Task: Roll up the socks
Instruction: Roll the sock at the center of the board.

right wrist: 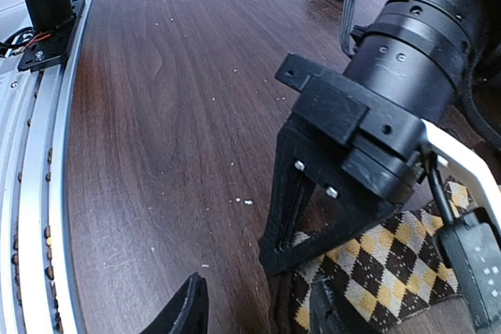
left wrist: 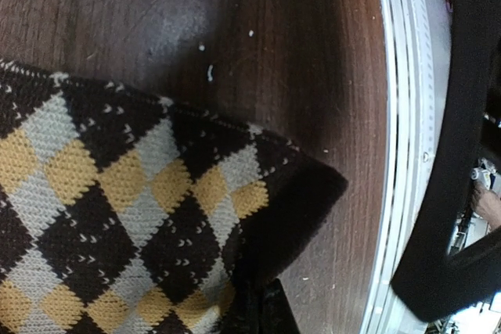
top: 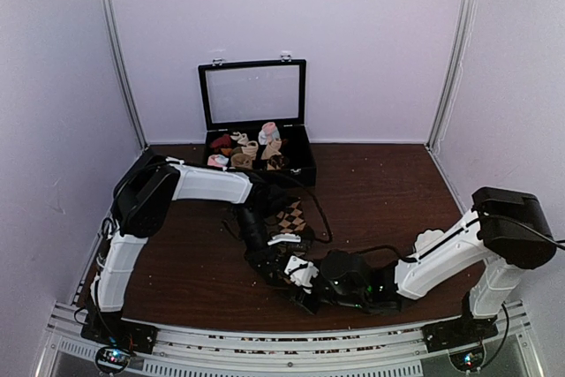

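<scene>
On the table (top: 388, 192), socks (left wrist: 117, 217) in the left pincer (left wrist: 262, 314), right pincer (right wrist: 262, 312) alongside.

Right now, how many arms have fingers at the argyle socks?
2. Left gripper is down on the socks, near end; right gripper sits low beside it, fingers apart at the fabric's edge.

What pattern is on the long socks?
The socks are dark brown with yellow-orange and pale grey argyle diamonds. The left wrist view shows this best.
</scene>
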